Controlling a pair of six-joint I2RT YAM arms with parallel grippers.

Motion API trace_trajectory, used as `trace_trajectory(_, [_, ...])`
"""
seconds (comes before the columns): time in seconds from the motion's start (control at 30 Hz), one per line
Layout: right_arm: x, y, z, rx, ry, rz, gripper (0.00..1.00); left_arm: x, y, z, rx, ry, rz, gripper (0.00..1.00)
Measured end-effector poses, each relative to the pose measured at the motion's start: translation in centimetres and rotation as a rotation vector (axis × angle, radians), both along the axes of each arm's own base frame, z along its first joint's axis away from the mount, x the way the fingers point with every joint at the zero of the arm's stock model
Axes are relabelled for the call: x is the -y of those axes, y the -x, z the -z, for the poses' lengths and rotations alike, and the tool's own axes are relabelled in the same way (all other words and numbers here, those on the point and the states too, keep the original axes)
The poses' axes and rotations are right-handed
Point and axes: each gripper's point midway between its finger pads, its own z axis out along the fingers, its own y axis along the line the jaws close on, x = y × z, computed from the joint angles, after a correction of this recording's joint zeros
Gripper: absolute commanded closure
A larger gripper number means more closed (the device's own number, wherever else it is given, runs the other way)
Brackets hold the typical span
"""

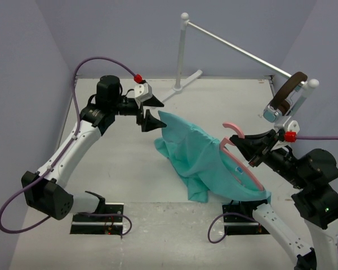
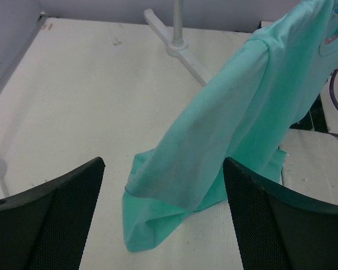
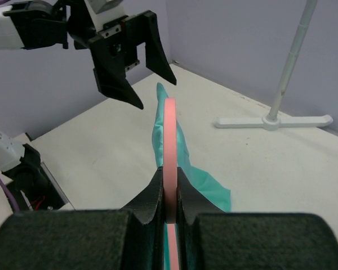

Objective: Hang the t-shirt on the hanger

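Top external, R claw clamps hanger w/ t-shirt, L claw spread

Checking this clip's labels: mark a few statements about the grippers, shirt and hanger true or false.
The right gripper is clamped on the thin pink plastic hanger. True.
The left gripper is shut on the teal-green cloth t-shirt. False: its jaws stand open, holding nothing.
The t-shirt lies flat on the table, apart from the hanger. False: it drapes over the hanger, its lower end on the table.
Brown-banded headphones hang on the white metal rail stand. True.
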Motion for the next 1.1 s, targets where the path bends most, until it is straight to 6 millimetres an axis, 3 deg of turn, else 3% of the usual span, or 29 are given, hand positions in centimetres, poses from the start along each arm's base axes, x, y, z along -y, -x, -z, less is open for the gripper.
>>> trace_trajectory(0.07, [-0.2, 0.3, -0.1, 0.002, 0.0, -0.016, 1.0, 0.4, -0.1, 1.1, -0.045, -0.005, 0.034, 0.33])
trace_trajectory(0.1, [-0.2, 0.4, -0.1, 0.002, 0.0, -0.023, 1.0, 0.6, -0.1, 1.6, -0.064, -0.006, 0.052, 0.45])
trace_trajectory(0.2, [-0.4, 0.6, -0.1, 0.001, 0.002, -0.041, 1.0, 0.9, -0.1, 2.5, -0.1, -0.007, 0.086, 1.0])
trace_trajectory(0.27, [-0.4, 0.7, -0.1, 0.003, 0.003, -0.043, 1.0, 1.0, 0.0, 2.6, -0.113, -0.009, 0.097, 1.0])
trace_trajectory(0.33, [-0.4, 0.7, -0.3, 0.01, 0.004, -0.041, 1.0, 0.9, -0.3, 2.4, -0.103, -0.014, 0.083, 0.94])
trace_trajectory(0.37, [-0.3, 0.7, -0.3, 0.013, 0.004, -0.04, 1.0, 0.8, -0.4, 2.2, -0.099, -0.013, 0.08, 0.7])
trace_trajectory(0.4, [-0.3, 0.7, -0.3, 0.014, 0.004, -0.039, 1.0, 0.7, -0.4, 2.1, -0.094, -0.014, 0.075, 0.56])
trace_trajectory(0.47, [-0.3, 0.7, -0.3, 0.013, 0.005, -0.039, 1.0, 0.6, -0.4, 1.9, -0.08, -0.018, 0.07, 0.52])
trace_trajectory(0.5, [-0.3, 0.7, -0.3, 0.013, 0.005, -0.039, 1.0, 0.6, -0.2, 1.8, -0.078, -0.019, 0.07, 0.57])
trace_trajectory(0.57, [-0.3, 0.7, -0.3, 0.013, 0.005, -0.039, 1.0, 0.6, -0.1, 1.6, -0.072, -0.018, 0.071, 0.87])
trace_trajectory(0.63, [-0.3, 0.7, -0.3, 0.013, 0.005, -0.04, 1.0, 0.5, -0.1, 1.6, -0.067, -0.018, 0.073, 1.0])
trace_trajectory(0.9, [-0.2, 0.7, -0.2, 0.011, 0.008, -0.033, 1.0, 0.4, -0.1, 1.9, -0.067, -0.031, 0.068, 1.0])
trace_trajectory(1.1, [0.1, 0.2, -0.2, 0.009, 0.01, -0.001, 1.0, 0.0, -1.7, 2.6, -0.057, -0.075, -0.036, 1.0])
